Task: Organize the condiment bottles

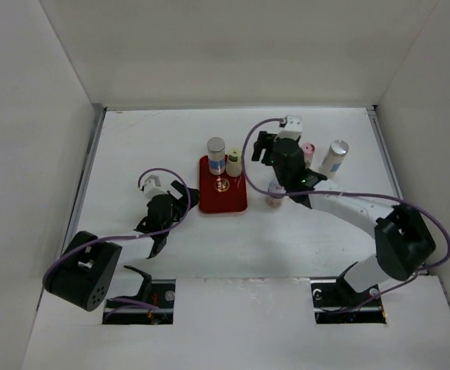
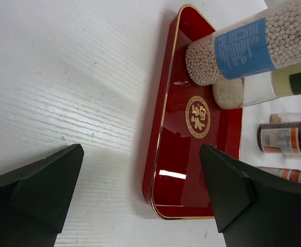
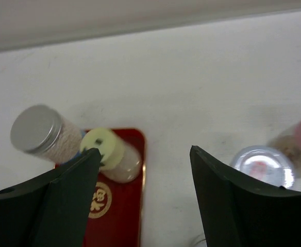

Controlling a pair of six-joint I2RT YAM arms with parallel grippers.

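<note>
Two bottles stand upright at the far end of the tray: a silver-capped bottle and, just beside it, a yellow-capped bottle. The others are on the desk to the right of the tray. A pink-capped bottle and a grey-capped bottle stand near each other, and a small bottle sits near the tray's near right corner. In the right wrist view a shiny-lidded jar shows close to the pink cap, partly hidden by the claw.

The right claw hangs released and empty over bare desk between the tray and the jar. Fetching that jar looks like the step in hand. To do it well, the claw should shift right until the lid is centred in the gap. Then it should drop straight down and grip the body rather than the lid. The pink-capped bottle stands close and could get knocked. The tray's near half is free for setting the jar down.

The left claw is also released and empty, low by the tray's left side.
</note>
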